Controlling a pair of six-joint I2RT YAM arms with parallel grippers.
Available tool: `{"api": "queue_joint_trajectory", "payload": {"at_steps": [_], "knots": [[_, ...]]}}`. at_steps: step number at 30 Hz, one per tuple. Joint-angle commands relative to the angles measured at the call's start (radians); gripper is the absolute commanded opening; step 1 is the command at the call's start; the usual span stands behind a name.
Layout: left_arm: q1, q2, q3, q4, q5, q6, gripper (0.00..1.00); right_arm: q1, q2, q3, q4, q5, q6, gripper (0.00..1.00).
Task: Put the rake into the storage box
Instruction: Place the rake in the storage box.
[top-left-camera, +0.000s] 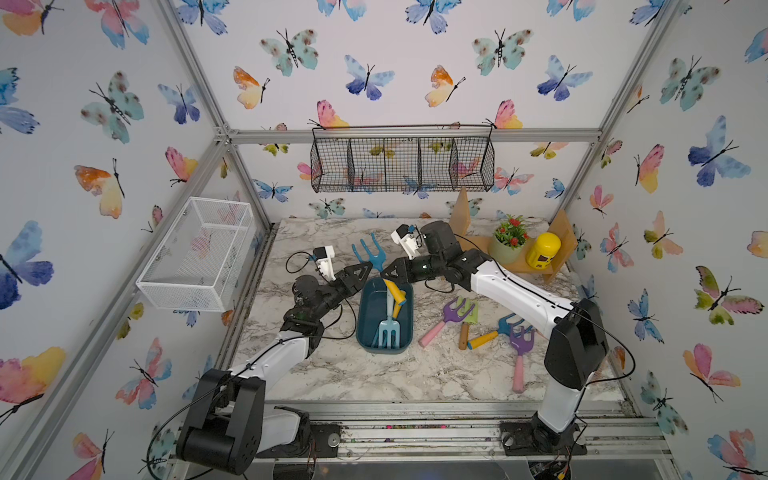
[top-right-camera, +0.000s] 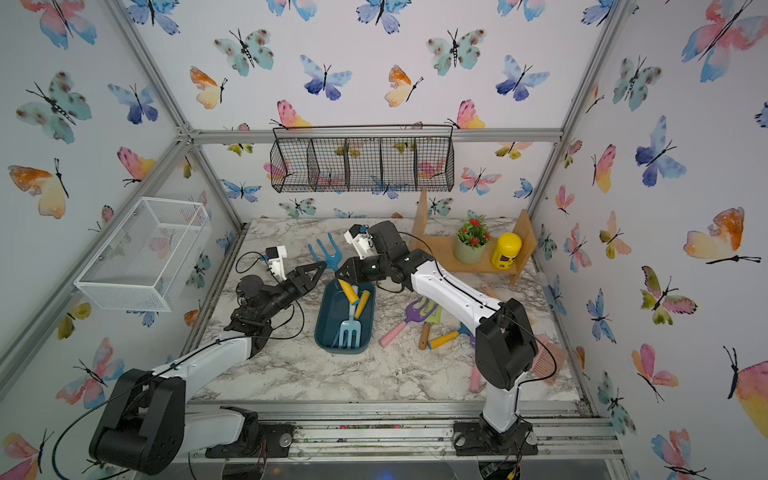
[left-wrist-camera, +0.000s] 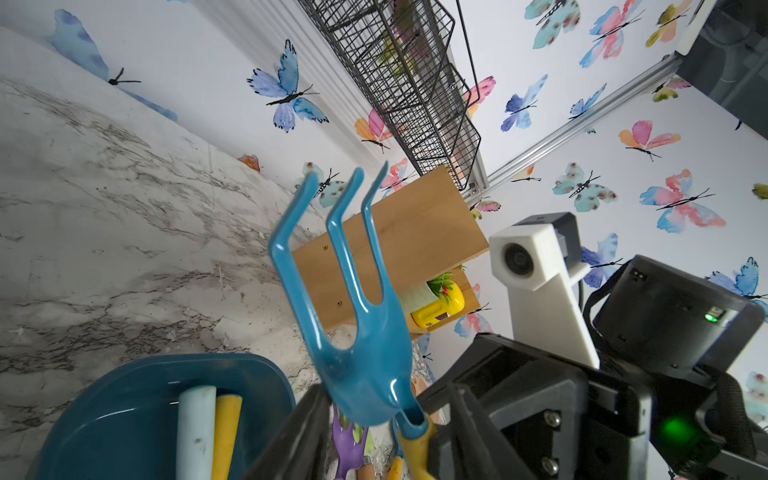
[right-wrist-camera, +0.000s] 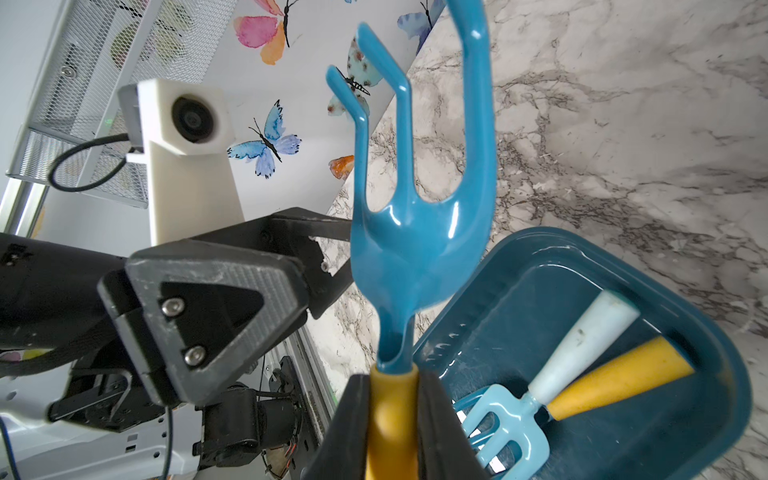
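Two hands at far end of storage box (top-left-camera: 360, 320), right hand (right-wrist-camera: 392, 382) clenched on yellow handle of teal rake (top-left-camera: 376, 261), left hand (top-left-camera: 362, 270) released beside its head, pale blue fork (top-left-camera: 388, 330) inside box, purple rake (top-left-camera: 451, 311) on bench (top-left-camera: 374, 374).

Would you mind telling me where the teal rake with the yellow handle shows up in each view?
Both top views: rake over the storage box's far end.
Left wrist: rake central, prongs across the wooden shelf.
Right wrist: rake central, handle in the right gripper.
Shared landmark: the storage box, visible in all four.
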Motion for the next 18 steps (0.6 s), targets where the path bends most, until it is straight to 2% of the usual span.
{"api": "queue_joint_trajectory", "payload": {"at_steps": [1, 7, 12, 14, 16, 18], "knots": [[0.004, 0.049, 0.022, 0.087, 0.062, -0.033, 0.5, 0.005, 0.015, 0.044, 0.006, -0.056, -0.009, 0.04], [0.004, 0.137, 0.073, 0.149, 0.078, -0.058, 0.49, 0.005, 0.019, 0.033, 0.022, -0.156, -0.012, 0.05], [0.004, 0.193, 0.131, 0.187, 0.091, -0.082, 0.48, 0.005, 0.024, 0.021, -0.01, -0.168, -0.028, 0.05], [0.004, 0.21, 0.141, 0.198, 0.099, -0.094, 0.44, 0.005, 0.021, 0.014, -0.016, -0.165, -0.033, 0.05], [0.005, 0.225, 0.143, 0.207, 0.11, -0.108, 0.18, 0.007, 0.016, 0.008, -0.016, -0.158, -0.033, 0.05], [0.004, 0.232, 0.141, 0.206, 0.124, -0.113, 0.01, 0.005, 0.014, 0.005, -0.018, -0.151, -0.033, 0.06]]}}
